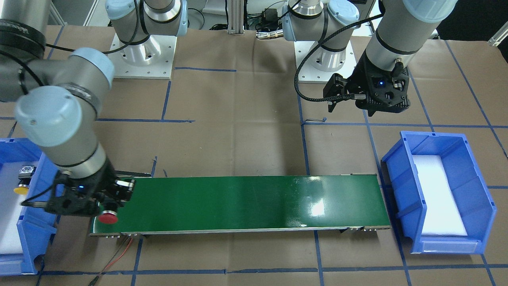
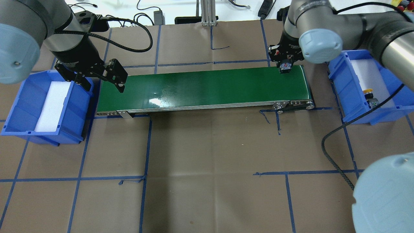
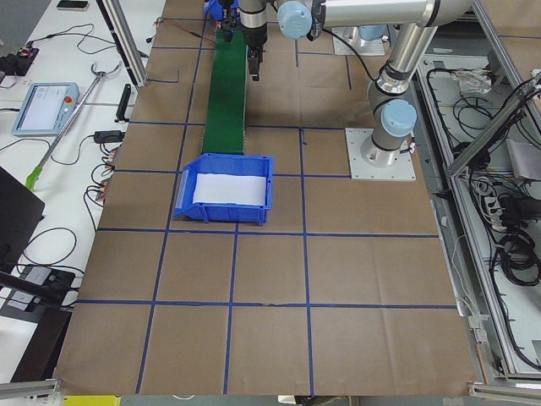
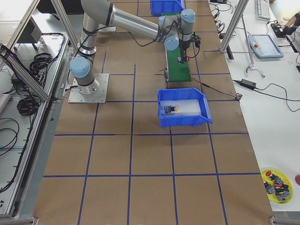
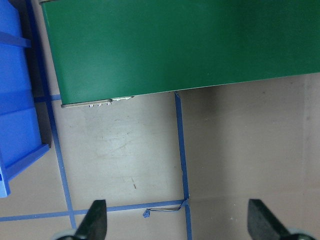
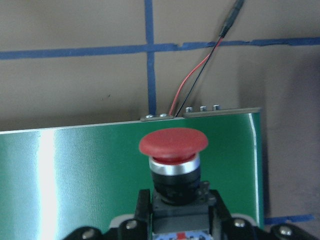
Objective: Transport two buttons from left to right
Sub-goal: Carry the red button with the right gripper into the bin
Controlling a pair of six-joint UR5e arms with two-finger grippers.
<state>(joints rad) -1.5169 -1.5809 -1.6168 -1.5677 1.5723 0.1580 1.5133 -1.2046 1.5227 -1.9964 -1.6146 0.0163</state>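
Observation:
My right gripper (image 2: 284, 68) is shut on the red button (image 1: 108, 217) and holds it cap-forward at the left end of the green belt (image 2: 207, 87). The right wrist view shows the red cap (image 6: 173, 145), black neck and grey base between the jaws, above the belt's end. The yellow button (image 2: 367, 91) lies on white foam in the left blue bin (image 2: 339, 84); it also shows in the front view (image 1: 20, 190). My left gripper (image 5: 178, 222) is open and empty, raised over the table behind the belt's right end, beside the right blue bin (image 2: 19, 106).
The right bin holds only white foam. A red and black wire (image 6: 192, 82) runs from the belt's left end across the table. Blue tape lines grid the brown table cover (image 2: 207, 155). Both arm bases (image 1: 143, 55) stand behind the belt.

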